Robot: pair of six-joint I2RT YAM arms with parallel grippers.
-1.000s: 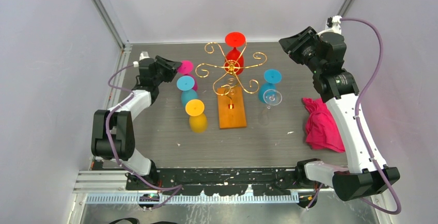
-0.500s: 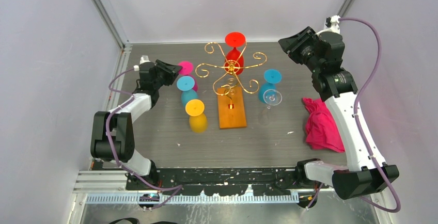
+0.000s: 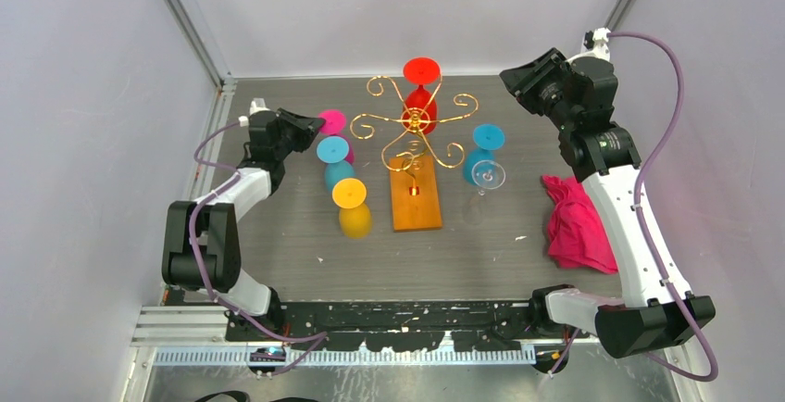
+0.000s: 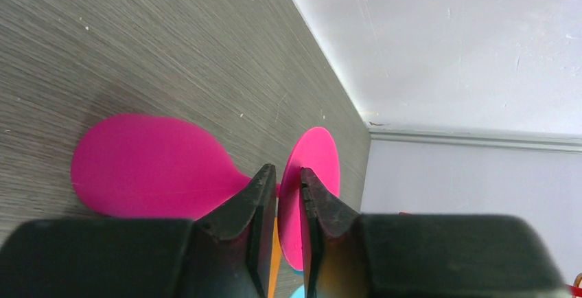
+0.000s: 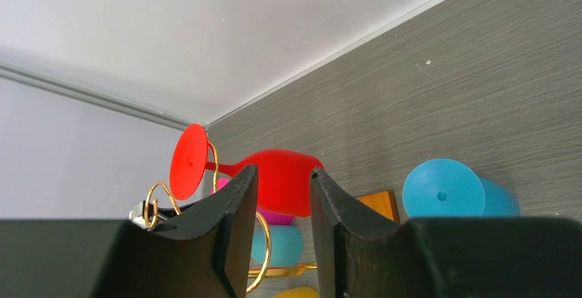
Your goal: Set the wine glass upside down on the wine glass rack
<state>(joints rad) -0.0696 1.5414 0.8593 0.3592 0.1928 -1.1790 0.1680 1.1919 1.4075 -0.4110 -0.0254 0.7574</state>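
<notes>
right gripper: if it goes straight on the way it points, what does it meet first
Most likely the red wine glass hung on the wine glass rack: its bowl lies dead ahead of the right gripper, though depth is unclear.

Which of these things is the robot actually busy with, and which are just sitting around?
In the job: pink wine glass, its foot between the fingers of the left gripper; gold wine glass rack.
Lying about: red glass hung on the rack; left blue glass; right blue glass; yellow glass; clear glass; pink cloth.

Teal glass (image 3: 333,152), yellow glass (image 3: 350,194) crowd left of rack (image 3: 415,200).
</notes>
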